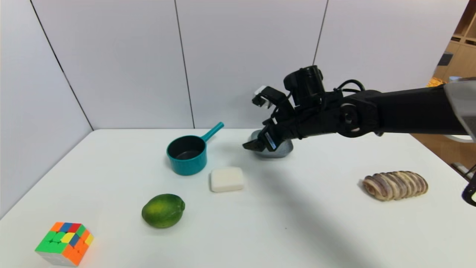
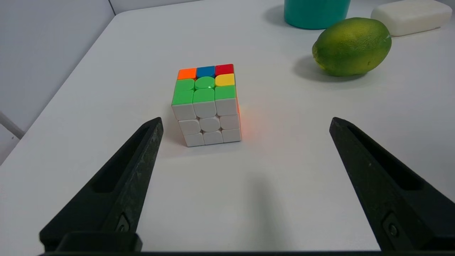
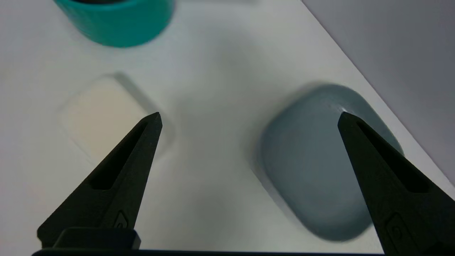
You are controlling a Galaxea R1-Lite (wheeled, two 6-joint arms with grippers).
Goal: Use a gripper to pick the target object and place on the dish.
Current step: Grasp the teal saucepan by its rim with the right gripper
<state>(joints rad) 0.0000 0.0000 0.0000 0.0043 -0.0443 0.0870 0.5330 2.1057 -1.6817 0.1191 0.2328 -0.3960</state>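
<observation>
The teal saucepan (image 1: 187, 154) stands upright on the white table, its handle pointing to the back right; its wall also shows in the right wrist view (image 3: 117, 19). The grey dish (image 1: 285, 148) lies to its right near the back edge, partly hidden by my right gripper (image 1: 257, 122). That gripper hovers open above the dish's left side with nothing between its fingers. In the right wrist view the dish (image 3: 312, 163) lies under one finger of the right gripper (image 3: 249, 115). My left gripper (image 2: 246, 121) is open and empty, low over the table's front left.
A white rounded block (image 1: 227, 179) and a green lime (image 1: 163, 210) lie in front of the saucepan. A colour cube (image 1: 65, 243) sits at the front left, just ahead of the left gripper (image 2: 208, 103). A braided bread (image 1: 395, 185) lies on the right.
</observation>
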